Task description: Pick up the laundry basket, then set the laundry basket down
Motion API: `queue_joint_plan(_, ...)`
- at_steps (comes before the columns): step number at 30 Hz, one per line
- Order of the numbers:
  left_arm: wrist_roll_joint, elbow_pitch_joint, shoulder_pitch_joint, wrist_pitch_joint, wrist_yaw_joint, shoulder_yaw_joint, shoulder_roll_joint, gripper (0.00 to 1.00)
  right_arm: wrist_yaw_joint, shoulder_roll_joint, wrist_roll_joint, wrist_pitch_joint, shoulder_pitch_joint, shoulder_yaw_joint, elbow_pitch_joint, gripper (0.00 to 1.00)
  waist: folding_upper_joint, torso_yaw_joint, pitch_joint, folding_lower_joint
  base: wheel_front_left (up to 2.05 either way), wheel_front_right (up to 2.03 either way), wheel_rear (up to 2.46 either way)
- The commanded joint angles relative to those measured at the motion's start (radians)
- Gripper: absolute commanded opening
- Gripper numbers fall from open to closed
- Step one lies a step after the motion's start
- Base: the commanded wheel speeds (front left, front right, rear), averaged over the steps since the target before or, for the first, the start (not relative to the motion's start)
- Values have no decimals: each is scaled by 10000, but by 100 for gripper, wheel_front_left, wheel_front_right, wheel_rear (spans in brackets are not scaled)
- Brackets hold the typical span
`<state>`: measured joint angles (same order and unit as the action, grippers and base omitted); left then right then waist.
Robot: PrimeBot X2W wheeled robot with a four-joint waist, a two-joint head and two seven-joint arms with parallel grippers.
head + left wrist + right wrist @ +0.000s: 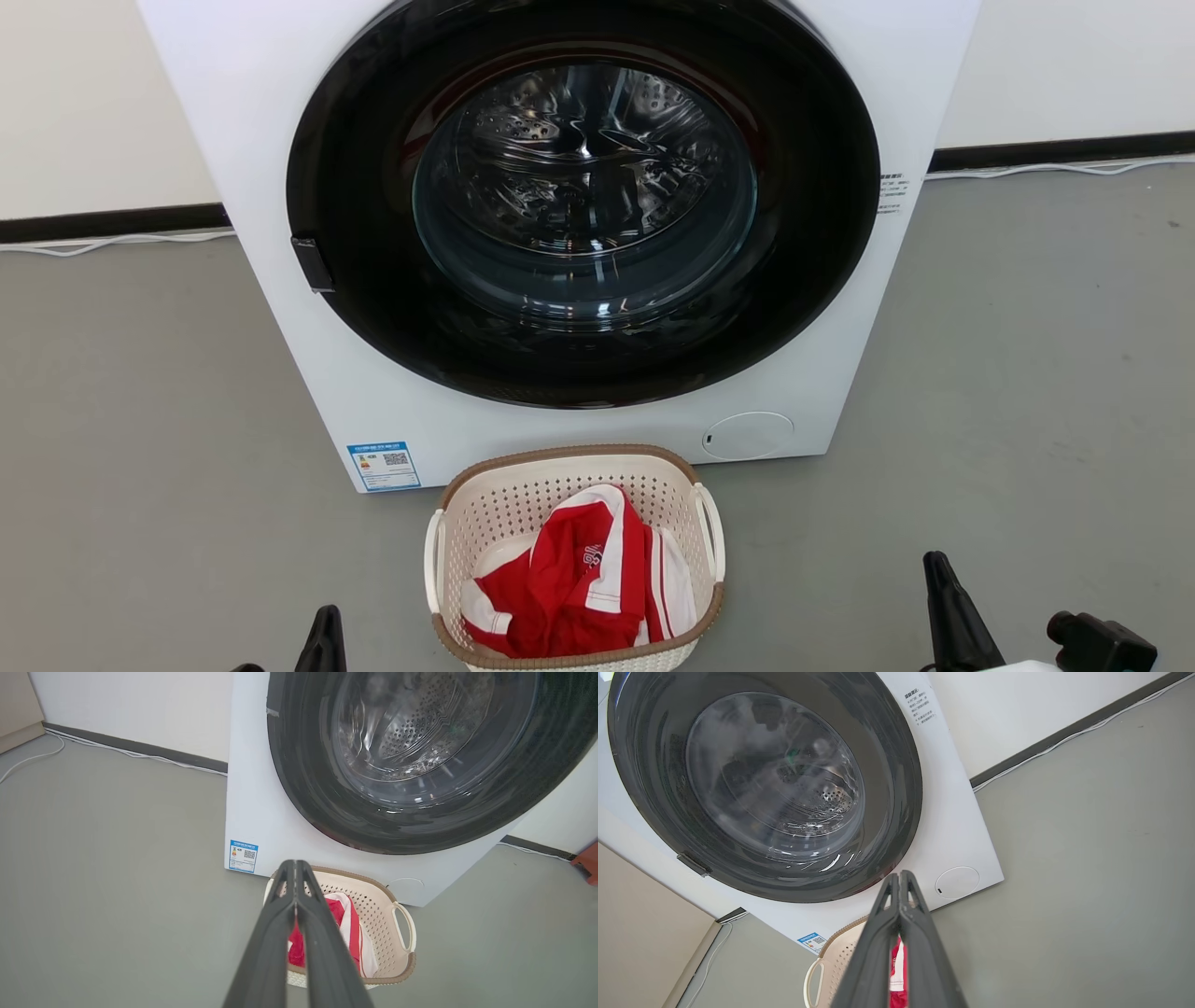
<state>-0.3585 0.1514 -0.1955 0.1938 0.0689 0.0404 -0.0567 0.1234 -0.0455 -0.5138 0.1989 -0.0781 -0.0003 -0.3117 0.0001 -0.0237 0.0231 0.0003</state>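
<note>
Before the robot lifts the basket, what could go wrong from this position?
1. The left gripper and the right gripper are shut. They must open to take the thin side handles, and might slip off.
2. The laundry basket stands close to the washing machine; a forward swing may hit it.
3. The red and white garment is heaped up; a tilt could spill it.

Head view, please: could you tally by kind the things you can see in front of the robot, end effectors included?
Washing machine: 1
Laundry basket: 1
Red and white garment in the basket: 1
End effectors: 2, the left end effector and the right end effector
Total: 5
</note>
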Motion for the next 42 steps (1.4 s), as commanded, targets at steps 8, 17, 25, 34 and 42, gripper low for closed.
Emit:
queue_joint_plan(8, -1140, -123, 660, -249, -258, -223, -6, 0, 17, -72, -1025, -266, 554, -100, 291, 0, -1, 19, -22, -2, 0, 0, 0)
queue_joint_plan(17, -2203, -23, 883, -514, -421, -347, 0, 0, 22, -86, -1973, -516, 675, -175, 328, 0, -1, 40, -44, -2, 0, 0, 0)
queue_joint_plan(25, -3144, 65, 1080, -748, -565, -458, 6, 0, 27, -96, -2809, -740, 782, -245, 360, 0, -1, 58, -64, -3, 0, 0, 0)
queue_joint_plan(34, -4089, 154, 1278, -984, -710, -568, 12, 0, 31, -103, -3646, -967, 889, -318, 392, 0, -1, 76, -84, -3, 0, 0, 0)
queue_joint_plan(42, -5034, 242, 1476, -1220, -854, -679, 18, 0, 36, -109, -4481, -1196, 997, -393, 424, 0, -1, 94, -104, -3, 0, 0, 0)
